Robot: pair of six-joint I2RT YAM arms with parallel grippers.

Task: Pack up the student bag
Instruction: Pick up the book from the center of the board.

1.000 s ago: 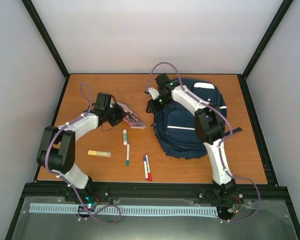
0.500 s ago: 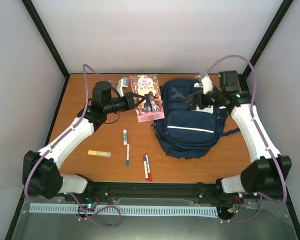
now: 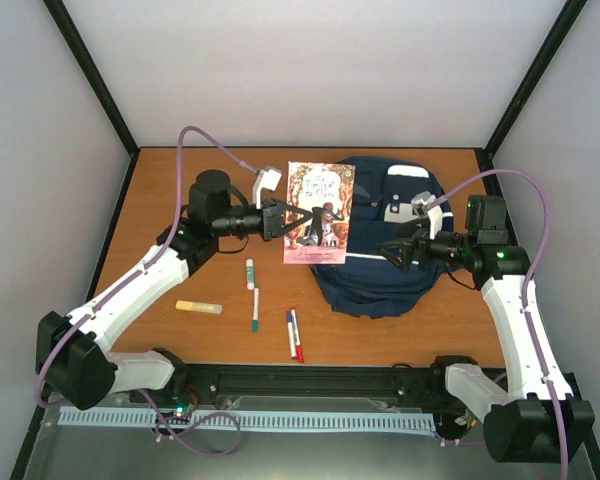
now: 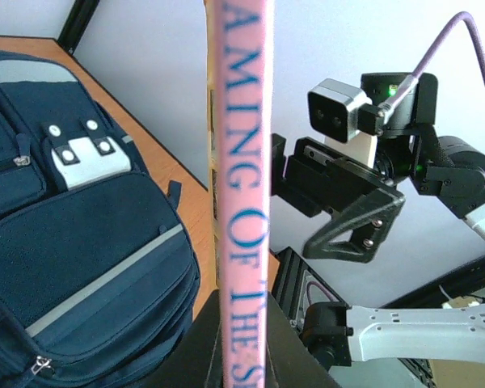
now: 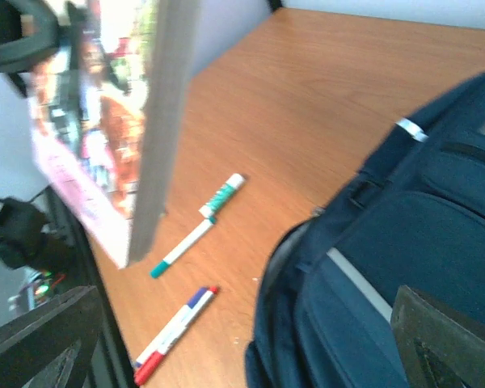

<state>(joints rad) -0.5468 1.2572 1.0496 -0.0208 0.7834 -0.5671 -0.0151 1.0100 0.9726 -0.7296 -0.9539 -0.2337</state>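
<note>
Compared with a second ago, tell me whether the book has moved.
Yes: the book moved right, away from the green-tipped pen, partly over the student bag.

The top camera looks down on the table (image 3: 180,190) from high. Wrist cameras sit close, facing each other. All see the book (image 3: 318,213) and bag (image 3: 380,275).

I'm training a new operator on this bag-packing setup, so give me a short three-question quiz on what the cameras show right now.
1. True or false: the left pincer is shut on the book.
2. The right pincer, over the student bag, is: A open, B shut on the bag, C shut on the book.
3. What colour is the marker lying farthest left on the table?
Key: 1 true; 2 A; 3 yellow.
</note>
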